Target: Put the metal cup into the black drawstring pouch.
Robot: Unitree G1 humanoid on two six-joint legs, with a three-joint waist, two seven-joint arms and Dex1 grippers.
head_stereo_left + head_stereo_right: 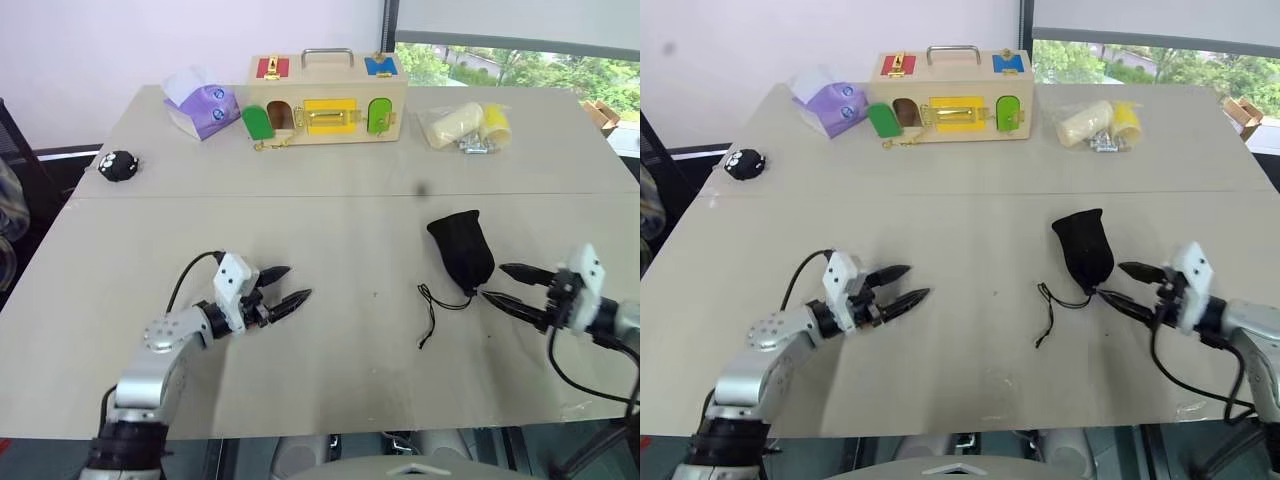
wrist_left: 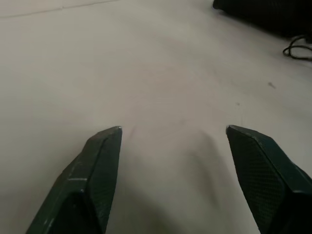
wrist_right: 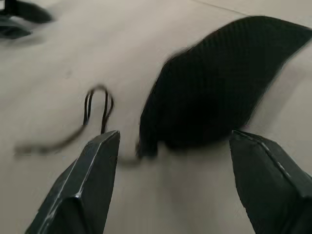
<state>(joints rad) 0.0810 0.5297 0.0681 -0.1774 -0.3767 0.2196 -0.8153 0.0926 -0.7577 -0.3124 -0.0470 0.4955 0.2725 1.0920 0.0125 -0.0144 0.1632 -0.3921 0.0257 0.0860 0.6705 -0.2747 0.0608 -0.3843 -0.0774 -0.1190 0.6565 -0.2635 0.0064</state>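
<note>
Find black drawstring pouch (image 1: 461,248) lying plump on table (image 1: 350,220); metal cup judged likely inside. Find right gripper (image 1: 492,282) just beside pouch mouth, left gripper (image 1: 300,281) well apart from pouch; both 2 gape wide, holding nothing. Recommend cinching cord (image 1: 432,310) slowly.

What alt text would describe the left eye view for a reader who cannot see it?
A black pouch lies on a grey table, cord trailing, between two open grippers: left, right. Behind stand a wooden latch box, a purple tissue pack and yellow rolls.
</note>
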